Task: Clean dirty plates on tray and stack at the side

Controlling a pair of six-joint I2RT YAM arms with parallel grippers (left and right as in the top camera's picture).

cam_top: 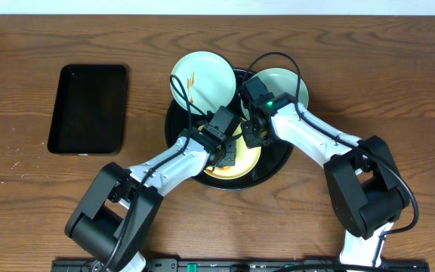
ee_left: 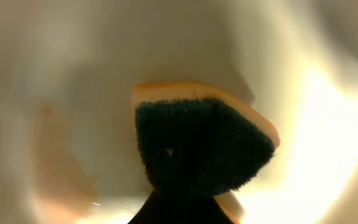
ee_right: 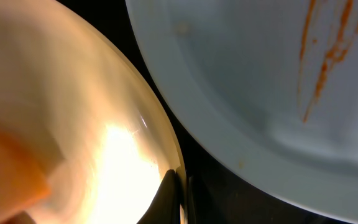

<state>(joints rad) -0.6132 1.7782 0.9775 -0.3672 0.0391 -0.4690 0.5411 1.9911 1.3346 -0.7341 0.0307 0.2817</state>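
Your overhead view is evenly lit and sharp, with only soft shadows on the desk [cam_top: 36, 196]. Your left wrist view is badly blurred: just the sponge [ee_left: 197, 149] is near focus, and glare washes out the yellow plate [ee_left: 328, 137] at right. Your right wrist view is soft too, with a hot glare patch on that plate.

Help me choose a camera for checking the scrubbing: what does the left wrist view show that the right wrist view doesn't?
Only the left wrist view: the dark green scouring side of a sponge with an orange foam back, clamped in the left gripper and pressed against the pale yellow round plate.
Only the right wrist view: a pale mint-blue round plate with orange-brown sauce streaks, a strip of the glossy black round tray, and the right gripper apparently pinching the yellow plate's rim.
Both: that yellow plate, close up and glaring, and the sponge's orange foam.
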